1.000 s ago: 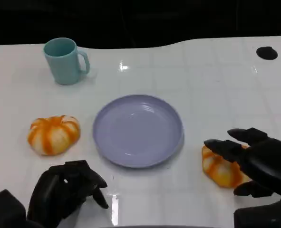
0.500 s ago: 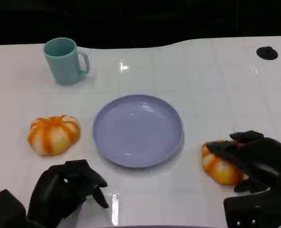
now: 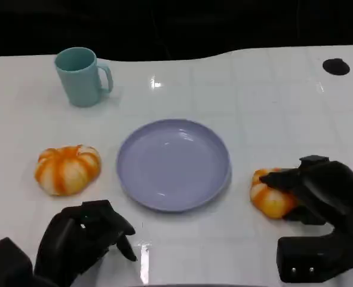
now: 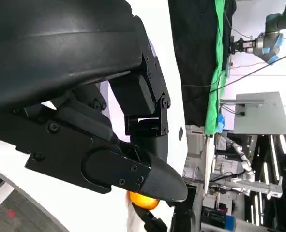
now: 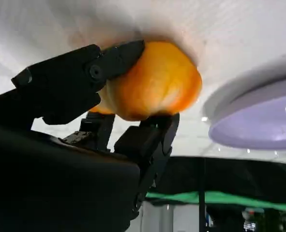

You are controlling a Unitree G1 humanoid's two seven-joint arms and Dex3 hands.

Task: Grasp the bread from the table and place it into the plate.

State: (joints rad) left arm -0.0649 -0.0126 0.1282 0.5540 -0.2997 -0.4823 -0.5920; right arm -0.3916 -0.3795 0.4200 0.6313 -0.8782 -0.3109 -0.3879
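The right robot hand [image 3: 319, 188] grips an orange bread roll [image 3: 270, 196] on the white counter [image 3: 272, 107], beside the purple plate [image 3: 173, 162]. The left robot hand [image 3: 83, 239] rests curled, holding nothing.

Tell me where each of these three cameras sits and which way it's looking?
Head view: sits up on the robot, looking down at the white table with the plate, a cup and two breads; the left hand and right hand show.
Left wrist view: sits behind the left hand, looking across the table toward a room beyond.
Right wrist view: sits behind the right hand, looking at the bread it grips.
Shared: head and right wrist views both show that bread and the plate.
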